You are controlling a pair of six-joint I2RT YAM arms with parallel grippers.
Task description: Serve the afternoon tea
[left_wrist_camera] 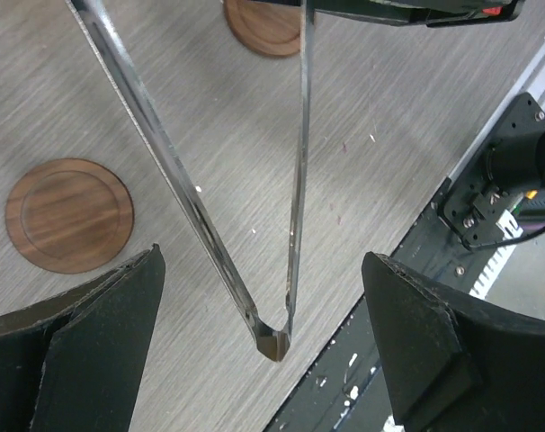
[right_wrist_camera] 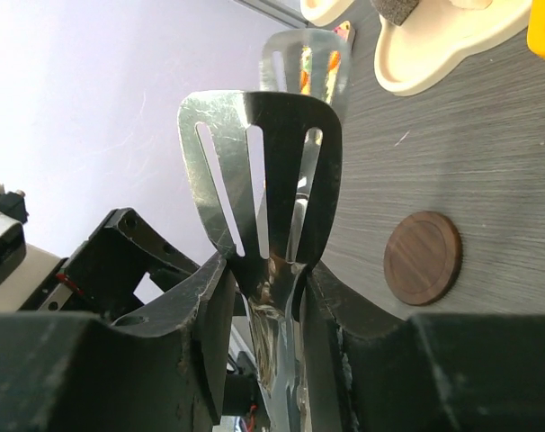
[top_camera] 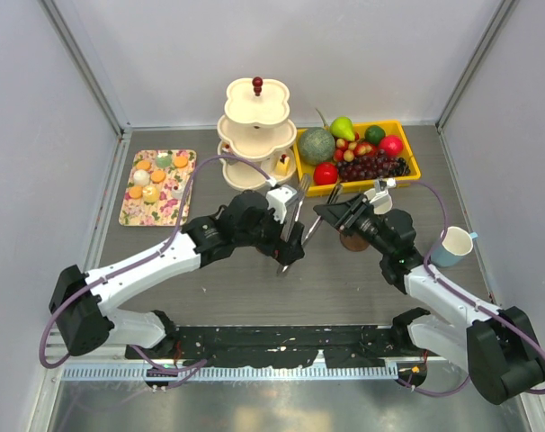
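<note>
Metal serving tongs (top_camera: 299, 220) hang over the table's middle. My right gripper (right_wrist_camera: 286, 288) is shut on only one tong arm just below its slotted head (right_wrist_camera: 263, 180). Around the tongs' hinge end (left_wrist_camera: 274, 342) stands my left gripper (left_wrist_camera: 263, 351), open wide, with neither finger (left_wrist_camera: 102, 342) touching the metal. Small sweets (top_camera: 156, 180) lie on the flowered tray (top_camera: 133, 216) at the left. A yellow cake wedge (top_camera: 281, 165) sits on the bottom tier of the cream stand (top_camera: 257, 126). The white-and-blue mug (top_camera: 452, 245) stands at the right.
The yellow tray (top_camera: 407, 166) of fruit is behind my right gripper. Two round wooden coasters (left_wrist_camera: 68, 214) (left_wrist_camera: 263, 27) lie on the table under the arms; one coaster (right_wrist_camera: 423, 258) shows beside my right fingers. Walls close in the left, right and back.
</note>
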